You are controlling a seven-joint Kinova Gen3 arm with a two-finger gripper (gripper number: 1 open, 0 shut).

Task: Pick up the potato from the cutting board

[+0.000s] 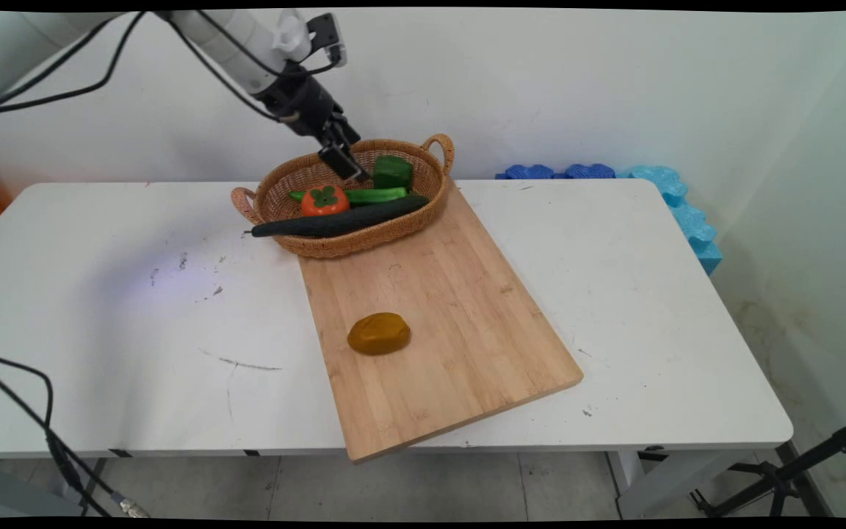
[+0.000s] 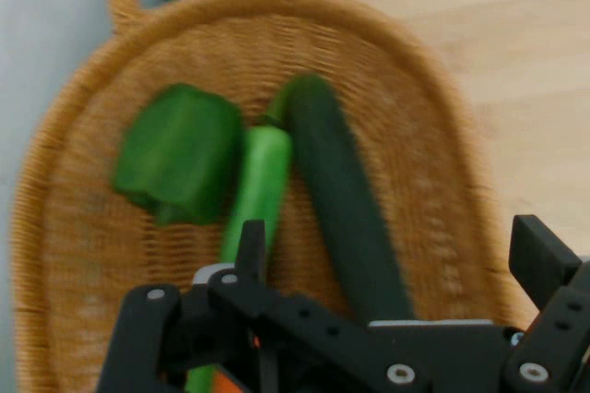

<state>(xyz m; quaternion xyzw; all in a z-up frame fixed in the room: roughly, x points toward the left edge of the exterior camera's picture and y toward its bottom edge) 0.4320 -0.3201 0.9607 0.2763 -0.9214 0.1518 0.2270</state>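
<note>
Basket (image 1: pixel 423 202) of wicker sits at the far end of the cutting board (image 1: pixel 460 330) on the counter (image 1: pixel 100 330). We see the gripper (image 1: pixel 346 167) poised above its vegetables, fingers (image 2: pixel 544 259) spread wide and empty; a brown potato (image 1: pixel 379 333) lies apart on the board.

Main cam: fixed, high over the near side of the tabletop (image 1: pixel 136 330), looking down and across to the back wall, far enough to take in the whole surface. Hand cam: rides on the hand, looks along the fingers (image 2: pixel 251 247), close above the wicker basket (image 2: pixel 83 255). Shared: basket (image 1: pixel 335 246) and board (image 1: pixel 460 308) just beyond the fingers (image 1: pixel 338 158).
</note>
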